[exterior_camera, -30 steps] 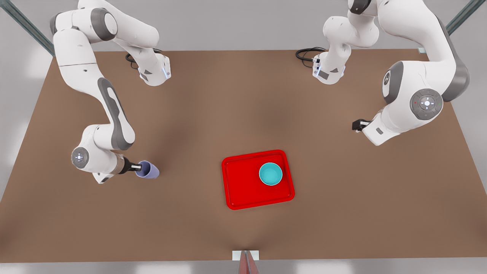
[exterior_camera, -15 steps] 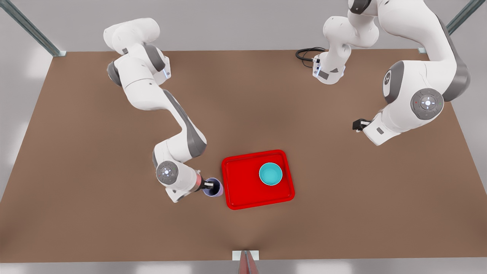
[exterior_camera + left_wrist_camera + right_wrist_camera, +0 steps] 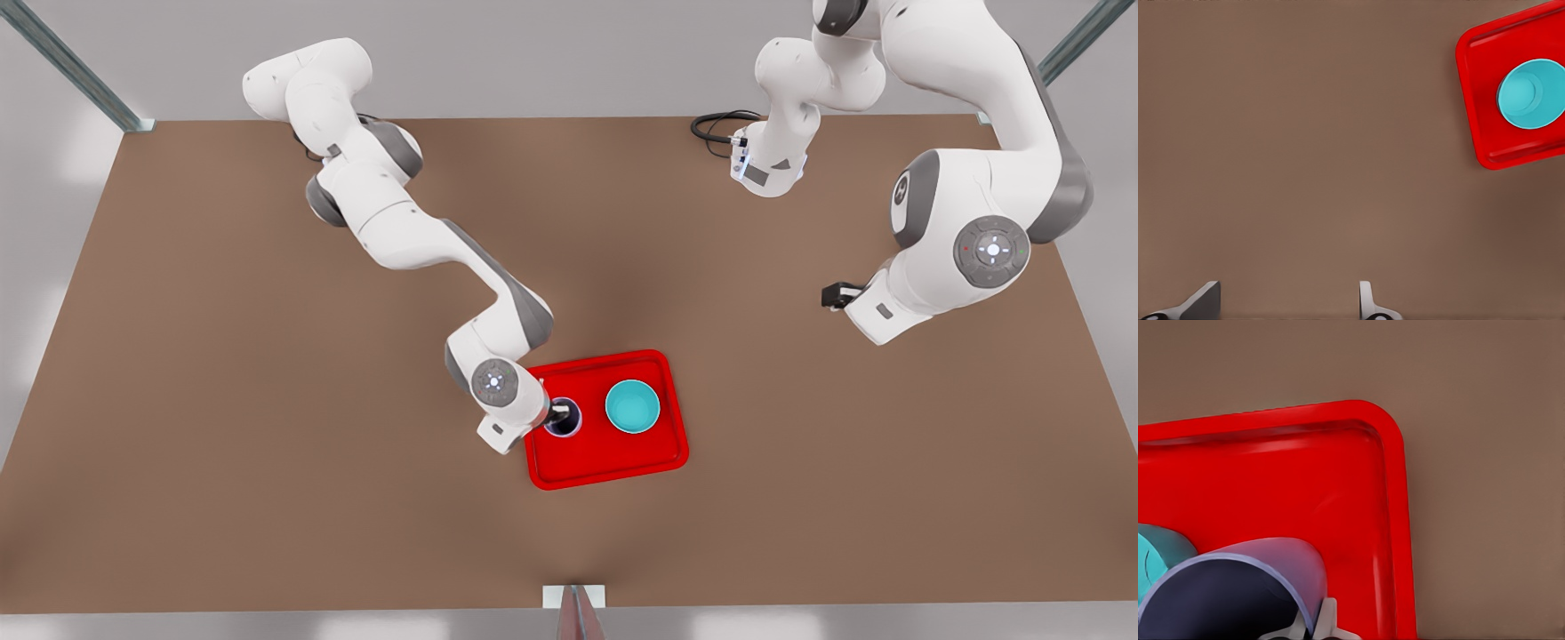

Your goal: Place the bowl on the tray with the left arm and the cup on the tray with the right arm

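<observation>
Two things belong on the tray (image 3: 605,467), and we judge one of them settled: the bowl (image 3: 632,406) sits upright inside the rim, toward the front view's right half of the red floor.

Working from the front view's left, we have the right gripper (image 3: 560,414) over the tray's near-left part, its jaws closed on the rim of the cup (image 3: 564,418), one finger (image 3: 1328,621) showing outside the lavender wall in the right wrist view. The cup's dark mouth faces up toward the front camera, and it hangs over bare red floor just beside the bowl, apart from it as far as we can tell. Whether its base touches the tray we cannot tell.

To finish this step well, we should lower straight down with the cup kept level, so the base meets the floor flat rather than on an edge. We should hold the gap to the bowl and stay inside the raised rim, since a sideways drift could nudge the teal bowl or perch the cup on the lip. We would part the jaws only once the base is down, then lift clear vertically so the inner finger does not drag the wall and tip it.

Further to the front view's right, the left gripper (image 3: 836,294) waits above bare table (image 3: 222,356), well apart from the tray, jaws wide and holding nothing, as its fingertips (image 3: 1205,297) show in the left wrist view.
</observation>
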Action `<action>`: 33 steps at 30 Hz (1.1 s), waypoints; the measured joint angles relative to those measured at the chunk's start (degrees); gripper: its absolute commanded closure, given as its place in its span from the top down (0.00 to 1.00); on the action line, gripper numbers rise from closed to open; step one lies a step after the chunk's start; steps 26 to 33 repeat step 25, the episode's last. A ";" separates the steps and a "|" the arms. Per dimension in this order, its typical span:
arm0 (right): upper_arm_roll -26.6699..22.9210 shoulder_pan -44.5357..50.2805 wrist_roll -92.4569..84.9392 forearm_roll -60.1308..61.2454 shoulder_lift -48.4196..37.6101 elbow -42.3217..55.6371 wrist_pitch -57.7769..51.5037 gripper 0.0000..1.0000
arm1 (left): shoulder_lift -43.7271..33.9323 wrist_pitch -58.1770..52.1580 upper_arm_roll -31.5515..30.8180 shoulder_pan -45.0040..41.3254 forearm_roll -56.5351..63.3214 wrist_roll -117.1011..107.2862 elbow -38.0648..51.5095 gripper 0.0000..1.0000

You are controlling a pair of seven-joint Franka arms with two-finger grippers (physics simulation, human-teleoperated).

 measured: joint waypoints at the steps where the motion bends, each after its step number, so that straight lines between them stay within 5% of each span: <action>1: 0.01 0.31 0.06 -0.12 0.10 0.00 -0.53 0.58 | 0.00 0.00 0.00 0.00 0.00 -0.02 0.00 1.00; 2: 0.02 0.69 0.39 -0.48 0.14 0.00 -1.00 1.00 | 0.00 0.00 0.00 0.00 0.00 0.02 0.00 1.00; 17: 4.28 -1.10 0.00 -2.06 -1.56 0.61 -4.58 1.00 | 0.09 0.09 0.00 0.00 0.00 0.00 0.00 1.00; 21: 0.10 -12.55 0.13 -8.20 -18.99 -2.60 -17.65 1.00 | 0.16 0.19 0.00 0.00 0.00 -0.31 0.09 1.00; 22: -1.73 -16.85 -0.24 -7.56 -27.61 -11.05 -18.78 1.00 | 0.50 0.01 0.00 0.00 -0.02 -0.38 0.17 1.00; 24: -7.16 -26.58 -10.72 1.63 -53.59 -45.43 -9.70 1.00 | 0.48 -0.08 -0.09 -0.05 -0.03 -0.39 0.18 1.00; 25: -15.51 -26.97 -21.56 6.55 -58.90 -50.47 -10.54 1.00 | 0.44 -0.16 -0.09 0.02 -0.06 -0.31 0.18 1.00; 33: -15.51 -26.97 -21.56 6.55 -58.90 -50.47 -10.54 1.00 | 0.44 -0.16 -0.09 0.02 -0.06 -0.31 0.18 1.00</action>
